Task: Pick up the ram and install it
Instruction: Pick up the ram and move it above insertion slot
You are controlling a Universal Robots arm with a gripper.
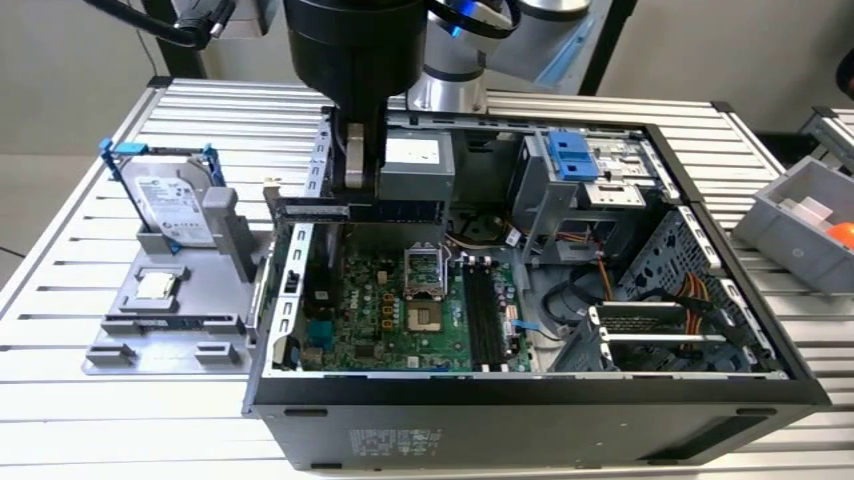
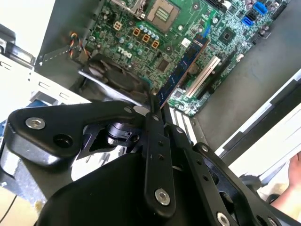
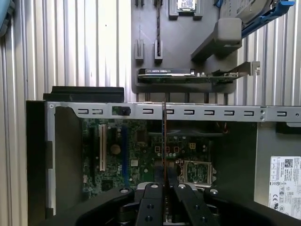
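Fingers (image 2: 154,136) clamped on ram (image 2: 186,68), held edge-on above mobo (image 2: 122,42), open PC case (image 3: 211,112) on slatted table (image 3: 70,47)

Looks like a robotics lab or assembly test cell. A slotted aluminium surface (image 1: 134,430) carries an open PC tower (image 1: 534,425) with its motherboard (image 1: 400,320) exposed, plus a grey parts fixture (image 1: 174,335). Industrial robot arm (image 1: 354,40) overhead, grey parts bin (image 1: 790,218) at the exterior view's right.

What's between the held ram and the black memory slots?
In the exterior view, the processor socket lies between the ram, shut in the gripper, and the memory slots.
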